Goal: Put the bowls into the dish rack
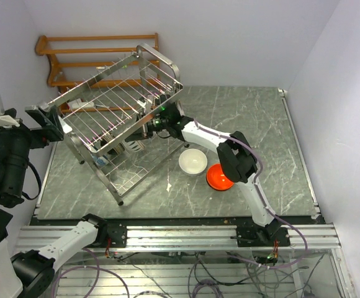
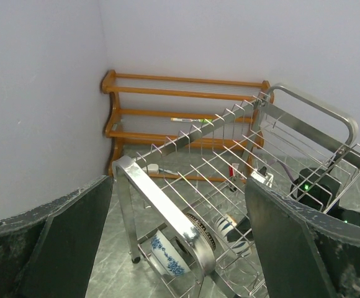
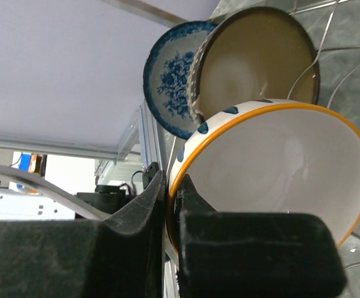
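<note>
Right gripper [image 3: 171, 186]: you have it inside the lower tier of the dish rack [image 2: 167, 210], pinched tight on the rim of an orange-rimmed bowl [image 3: 279, 167], white inside. Just behind that bowl, the tan-brown bowl [image 3: 261, 56] and blue-and-white bowl [image 3: 171, 81] stand on edge. Left gripper [image 2: 179, 183]: spread wide, holding nothing, facing the rack. White bowl [image 1: 193, 161] and orange-red bowl [image 1: 216, 180] sit just beside each other on the table [image 1: 261, 124].

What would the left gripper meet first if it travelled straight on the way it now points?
Probably the dish rack: its silver end tube lies dead ahead, between the open fingers of the left gripper, though depth is unclear.
</note>
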Robot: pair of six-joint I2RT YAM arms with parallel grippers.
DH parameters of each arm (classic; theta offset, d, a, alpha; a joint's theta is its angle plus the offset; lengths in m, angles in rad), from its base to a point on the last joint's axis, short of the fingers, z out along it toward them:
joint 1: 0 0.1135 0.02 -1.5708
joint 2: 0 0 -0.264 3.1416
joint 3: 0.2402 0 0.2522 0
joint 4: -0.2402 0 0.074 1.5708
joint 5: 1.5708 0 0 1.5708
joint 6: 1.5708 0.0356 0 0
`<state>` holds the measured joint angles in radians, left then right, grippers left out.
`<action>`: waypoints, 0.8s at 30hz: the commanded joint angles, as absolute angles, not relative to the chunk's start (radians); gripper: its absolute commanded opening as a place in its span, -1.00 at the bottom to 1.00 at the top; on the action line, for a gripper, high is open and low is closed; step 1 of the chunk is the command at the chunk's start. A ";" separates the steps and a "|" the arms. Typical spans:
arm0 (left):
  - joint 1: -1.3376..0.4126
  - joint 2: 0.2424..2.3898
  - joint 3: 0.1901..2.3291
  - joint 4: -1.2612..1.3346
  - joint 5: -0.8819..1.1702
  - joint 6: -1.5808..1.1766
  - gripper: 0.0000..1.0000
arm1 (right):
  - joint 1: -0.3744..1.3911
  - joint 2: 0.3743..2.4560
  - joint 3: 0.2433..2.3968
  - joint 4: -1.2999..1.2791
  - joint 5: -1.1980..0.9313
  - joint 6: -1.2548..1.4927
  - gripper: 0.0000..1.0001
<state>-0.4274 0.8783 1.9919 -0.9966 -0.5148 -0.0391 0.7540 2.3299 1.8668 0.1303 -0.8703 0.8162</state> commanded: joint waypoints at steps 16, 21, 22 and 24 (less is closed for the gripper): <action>-0.433 0.892 1.938 -0.951 -0.538 -0.014 0.98 | 0.713 2.540 2.071 0.591 -0.811 1.125 -1.00; -0.433 0.890 1.923 -0.945 -0.541 -0.011 0.98 | 0.707 2.584 2.091 0.682 -0.778 1.203 -1.00; -0.433 0.892 1.919 -0.943 -0.543 -0.010 0.98 | 0.707 2.594 2.096 0.691 -0.771 1.212 -1.00; -0.433 0.894 1.917 -0.940 -0.542 -0.009 0.98 | 0.704 2.614 2.113 0.687 -0.758 1.217 -1.00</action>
